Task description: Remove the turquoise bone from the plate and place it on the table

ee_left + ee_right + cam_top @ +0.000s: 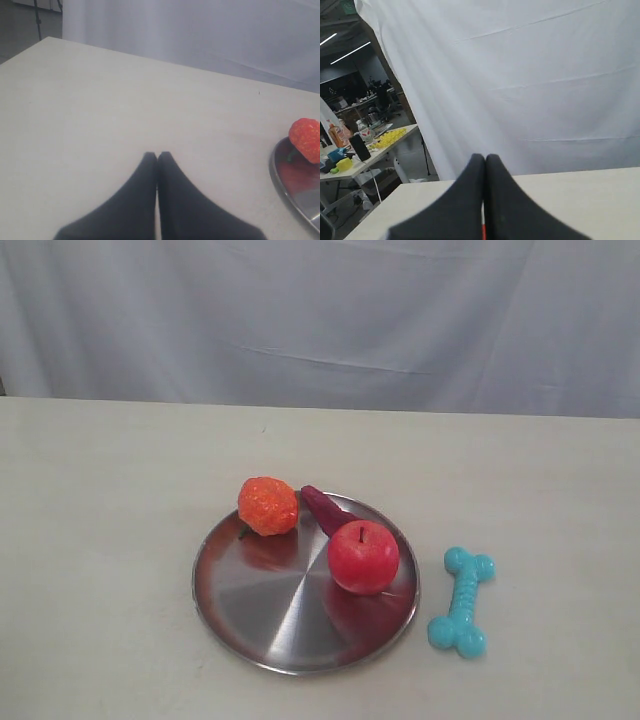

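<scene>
Exterior view: the turquoise bone (461,601) lies flat on the table (100,540), just beside the right rim of the plate (260,610) but apart from it; by that placing, the task looks done. The plate holds a red apple (363,556), an orange strawberry (268,505) and a dark purple piece (325,508); no arm shows here.

Left wrist view: the left gripper (157,155) has its jaws pressed together with nothing between them; it hangs over bare table, well apart from the plate's edge, probably parked out of the way.

Right wrist view: the right gripper (485,157) is likewise closed and empty; it points at the white curtain (545,75), high above the tabletop, with no bone in view.
</scene>
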Robot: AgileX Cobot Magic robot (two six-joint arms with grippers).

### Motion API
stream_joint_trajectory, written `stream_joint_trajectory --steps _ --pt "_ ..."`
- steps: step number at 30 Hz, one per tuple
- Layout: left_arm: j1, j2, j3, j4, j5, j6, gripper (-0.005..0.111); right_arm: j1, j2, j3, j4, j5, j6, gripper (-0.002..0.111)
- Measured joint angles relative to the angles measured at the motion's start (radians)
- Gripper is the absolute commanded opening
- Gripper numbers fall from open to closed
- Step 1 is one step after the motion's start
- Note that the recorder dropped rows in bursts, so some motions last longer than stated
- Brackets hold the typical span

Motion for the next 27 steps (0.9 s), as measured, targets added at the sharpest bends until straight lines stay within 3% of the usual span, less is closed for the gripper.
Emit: stream_joint_trajectory --steps 3,5,7,9,13,27 --pt "0.0 0.0 0.0 0.0 0.0 0.0 0.0 0.0 0.0 0.034 0.0 -0.006 -0.033 0.0" --pt "0.0 0.0 0.0 0.0 0.0 0.0 0.0 0.0 -0.018 0.085 0.047 -0.028 -0.239 0.0" --pt "0.0 0.0 0.0 0.0 0.0 0.0 0.0 -0.051 -0.076 0.139 0.199 -0.031 -0.573 0.0" --pt "0.0 0.0 0.0 0.0 0.0 0.0 0.0 -0.107 -0.128 0.182 0.231 -0.037 -0.674 0.0" --pt "0.0 0.0 0.0 0.0 0.0 0.0 0.0 -0.156 -0.212 0.294 0.235 -0.039 -0.715 0.0" --pt "0.0 0.0 0.0 0.0 0.0 0.0 0.0 -0.158 -0.37 0.56 0.175 -0.057 -0.729 0.0"
